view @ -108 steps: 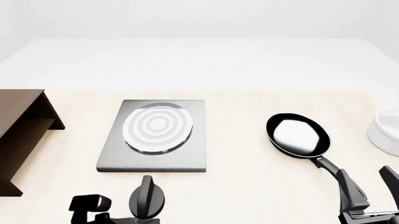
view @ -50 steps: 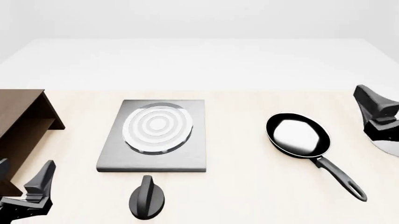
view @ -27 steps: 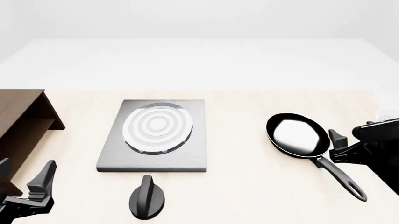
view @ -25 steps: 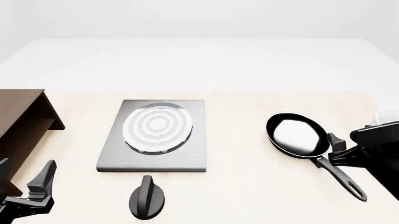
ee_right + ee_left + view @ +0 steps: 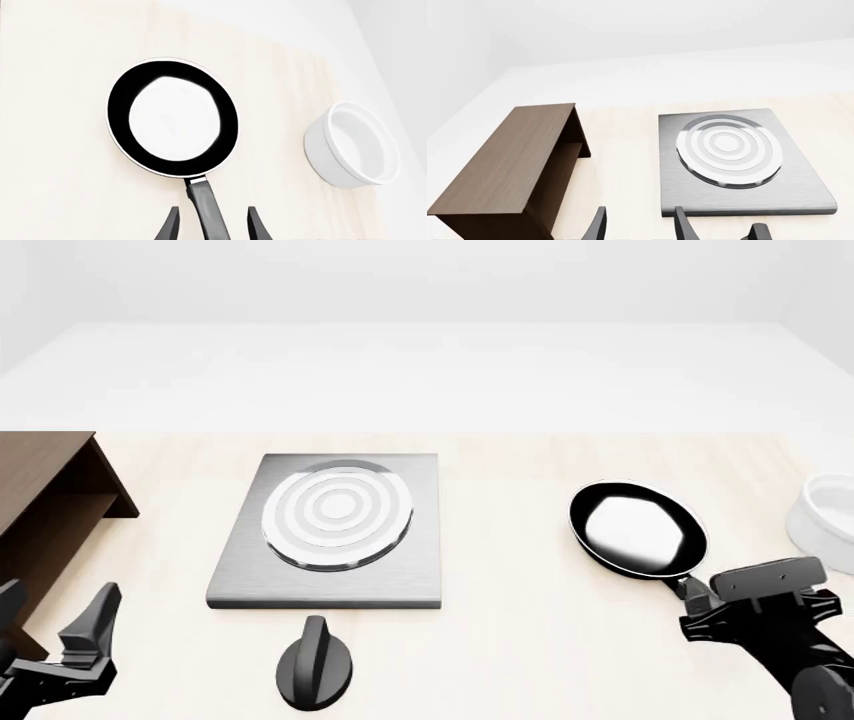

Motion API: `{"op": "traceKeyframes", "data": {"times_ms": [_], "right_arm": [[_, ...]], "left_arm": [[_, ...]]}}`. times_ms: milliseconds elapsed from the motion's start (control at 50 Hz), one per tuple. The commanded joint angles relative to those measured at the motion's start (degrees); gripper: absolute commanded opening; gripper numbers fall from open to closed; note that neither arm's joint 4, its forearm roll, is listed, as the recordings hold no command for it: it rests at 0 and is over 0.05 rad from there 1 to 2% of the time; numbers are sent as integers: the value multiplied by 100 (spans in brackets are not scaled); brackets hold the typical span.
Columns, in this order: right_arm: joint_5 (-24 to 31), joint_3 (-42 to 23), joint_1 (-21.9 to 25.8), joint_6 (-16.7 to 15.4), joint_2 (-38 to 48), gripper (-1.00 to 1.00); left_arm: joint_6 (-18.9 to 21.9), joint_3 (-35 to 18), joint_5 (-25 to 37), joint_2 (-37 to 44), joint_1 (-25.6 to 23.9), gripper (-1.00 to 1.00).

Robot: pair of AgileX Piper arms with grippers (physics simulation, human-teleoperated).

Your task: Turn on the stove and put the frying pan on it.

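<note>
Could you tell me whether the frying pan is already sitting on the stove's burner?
No, the frying pan lies on the table to the right of the stove, whose burner is bare.

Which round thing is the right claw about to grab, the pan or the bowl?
The frying pan: its handle lies between the right gripper fingers. The white bowl sits off to the side.

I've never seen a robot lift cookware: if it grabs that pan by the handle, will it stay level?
Probably not fully. The pan has a wide bowl at the end of a long thin handle, so it would likely droop bowl-first. It looks rigid, not floppy. The right gripper, straddling the handle, might slip on its glossy surface.
</note>
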Motion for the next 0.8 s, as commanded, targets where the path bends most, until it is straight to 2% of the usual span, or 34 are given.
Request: {"op": "traceKeyframes", "data": {"times_ms": [20,200,340,620,680,800], "right_arm": [[-456,54,-350,61,536,100],[-1261,-1,-575,-159,1535,100],[-1480,-15,-625,-130,1833,100],[-1744,-45,-645,-45,2293,100],[-1756,-115,-664,2,2419,100],[-1955,-50,-651,-64,2506,100]], "left_arm": [[-162,966,-878,-123,163,100],[-121,967,-1037,55,170,100],[-135,967,-1141,162,177,100],[-153,966,-814,-164,191,100],[-163,966,-1052,85,187,100],[-160,967,-997,42,174,100]]}}
